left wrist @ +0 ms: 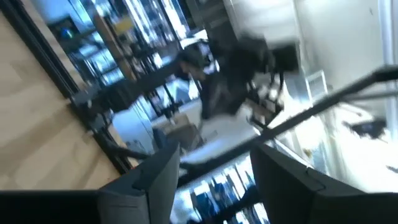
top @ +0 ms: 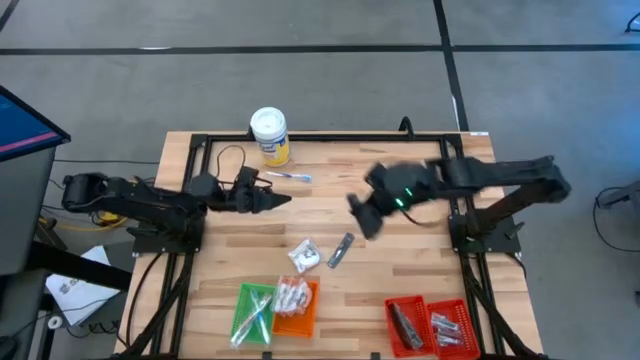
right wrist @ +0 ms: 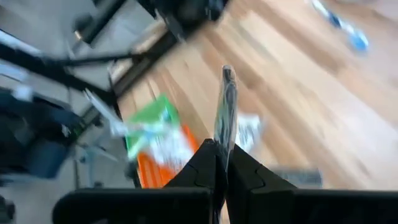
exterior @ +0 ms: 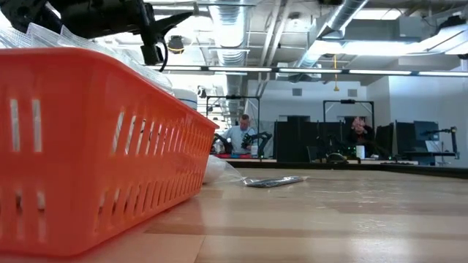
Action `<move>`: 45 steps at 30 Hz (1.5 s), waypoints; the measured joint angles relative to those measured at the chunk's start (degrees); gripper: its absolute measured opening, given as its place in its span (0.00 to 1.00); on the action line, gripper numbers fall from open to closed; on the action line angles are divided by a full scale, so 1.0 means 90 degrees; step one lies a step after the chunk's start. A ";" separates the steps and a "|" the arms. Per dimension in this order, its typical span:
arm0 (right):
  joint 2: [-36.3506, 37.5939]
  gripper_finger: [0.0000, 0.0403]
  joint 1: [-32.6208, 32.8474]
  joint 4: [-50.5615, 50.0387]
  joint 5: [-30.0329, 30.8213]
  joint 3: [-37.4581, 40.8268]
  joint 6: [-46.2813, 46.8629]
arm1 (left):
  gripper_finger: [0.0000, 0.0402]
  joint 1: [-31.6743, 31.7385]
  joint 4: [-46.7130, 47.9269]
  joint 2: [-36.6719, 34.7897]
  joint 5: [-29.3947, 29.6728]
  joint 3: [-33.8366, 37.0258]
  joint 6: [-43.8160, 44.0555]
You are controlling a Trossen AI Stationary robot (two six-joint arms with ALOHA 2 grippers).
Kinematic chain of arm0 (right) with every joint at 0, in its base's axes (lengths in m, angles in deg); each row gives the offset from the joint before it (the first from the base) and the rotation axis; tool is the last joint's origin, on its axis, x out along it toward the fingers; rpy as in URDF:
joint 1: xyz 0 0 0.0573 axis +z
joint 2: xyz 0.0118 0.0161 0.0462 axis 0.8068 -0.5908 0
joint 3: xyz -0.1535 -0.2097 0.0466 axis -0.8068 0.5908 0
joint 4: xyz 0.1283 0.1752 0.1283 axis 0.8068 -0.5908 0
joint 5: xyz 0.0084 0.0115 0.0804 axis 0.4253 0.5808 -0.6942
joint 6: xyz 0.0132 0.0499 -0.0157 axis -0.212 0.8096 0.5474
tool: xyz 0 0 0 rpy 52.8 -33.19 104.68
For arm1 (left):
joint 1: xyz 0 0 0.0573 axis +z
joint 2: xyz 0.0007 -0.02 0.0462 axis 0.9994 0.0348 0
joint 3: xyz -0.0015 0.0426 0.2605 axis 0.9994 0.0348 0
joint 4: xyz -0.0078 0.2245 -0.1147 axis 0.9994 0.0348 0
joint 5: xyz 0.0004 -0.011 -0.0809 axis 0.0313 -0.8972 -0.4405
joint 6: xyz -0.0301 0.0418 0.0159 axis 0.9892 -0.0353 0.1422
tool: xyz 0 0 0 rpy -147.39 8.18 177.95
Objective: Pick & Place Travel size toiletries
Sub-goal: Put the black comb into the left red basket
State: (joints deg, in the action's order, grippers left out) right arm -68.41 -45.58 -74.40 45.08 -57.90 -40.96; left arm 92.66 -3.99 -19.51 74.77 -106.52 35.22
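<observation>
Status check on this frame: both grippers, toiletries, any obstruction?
Right gripper shut on slim tube, above the table. Left gripper empty, fingers apart. White packet, grey tube still loose. Nothing in the way.

Robotics lab: exposed ducts (exterior: 241,29), monitor desks (exterior: 314,142).

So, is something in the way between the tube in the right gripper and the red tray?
Nothing visible: only bare table between the right gripper, shut on the slim tube, and the red tray.

Overhead looks straight down, low camera hugs orange tray (exterior: 88,146)
</observation>
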 joint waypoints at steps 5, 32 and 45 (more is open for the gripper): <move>0.0214 0.00 0.1674 -0.1224 0.1291 0.0023 0.1144 | 0.45 -0.0891 0.0005 0.0003 0.1630 0.0000 -0.0363; -0.1809 0.00 0.5086 -0.0185 0.1506 0.1382 0.5903 | 0.42 -0.2978 -0.0050 0.2517 0.4030 -0.1773 -0.0684; -0.1651 0.00 0.5178 0.1584 0.1319 0.2766 0.6730 | 0.42 -0.3065 -0.0144 0.2796 0.3792 -0.2028 -0.0684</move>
State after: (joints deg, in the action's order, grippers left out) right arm -83.27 1.02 -60.15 56.94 -33.01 19.62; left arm 65.07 -5.29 5.65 108.89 -124.77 29.06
